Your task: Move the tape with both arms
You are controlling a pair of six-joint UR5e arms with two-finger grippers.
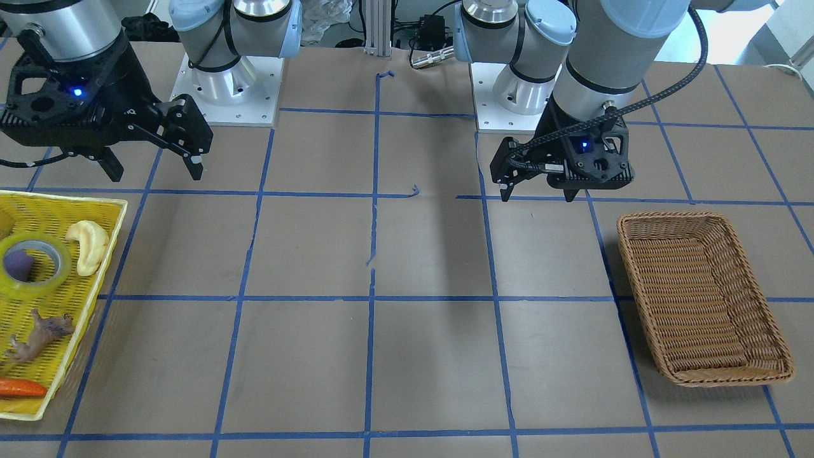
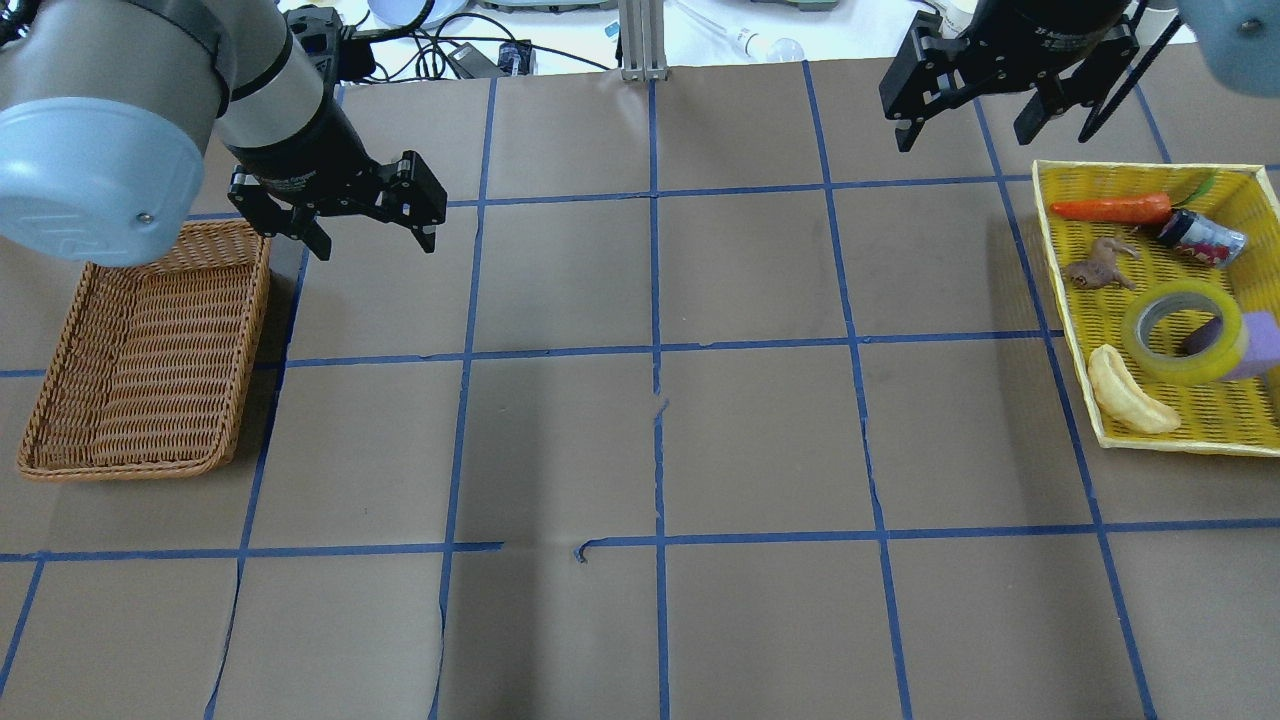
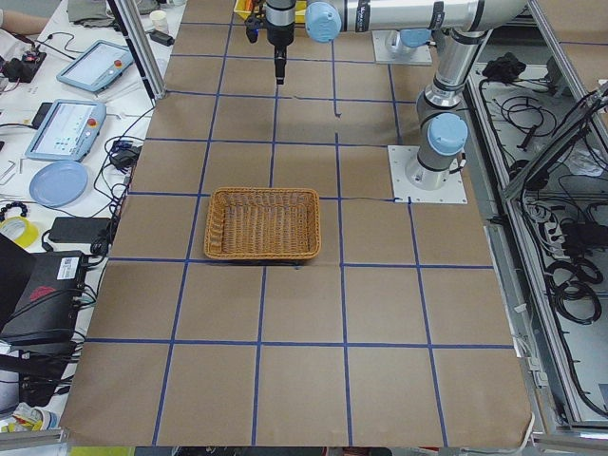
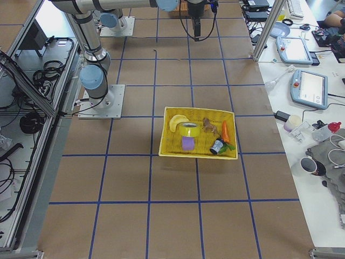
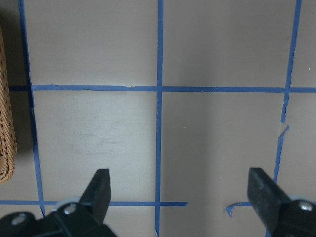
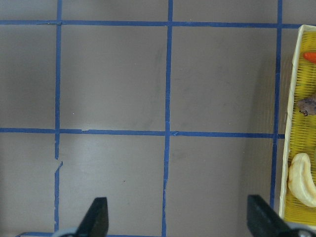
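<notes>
While both grippers hang empty, the tape (image 2: 1180,372) leans tilted against the purple block in the yellow tray (image 2: 1210,418), about mid-tray. The purple block (image 2: 1262,345) sits partly inside the ring and partly behind it, so you can't see it whole. The banana (image 2: 1128,398) is just beside the tape at one end of the tray. The toy animal (image 2: 1098,270), can (image 2: 1200,238) and carrot (image 2: 1110,209) are toward the other end.

Right gripper (image 2: 965,135): fingers spread, above the table off the tray's inner long side. Left gripper (image 2: 375,240): fingers spread, well apart from the tray, by the wicker basket (image 2: 250,330) at the table's opposite end.

The front view cuts the tray at the frame edge. The right wrist view catches only a strip of the tray, with no tape in it. Both wrist views show only the fingertips.
</notes>
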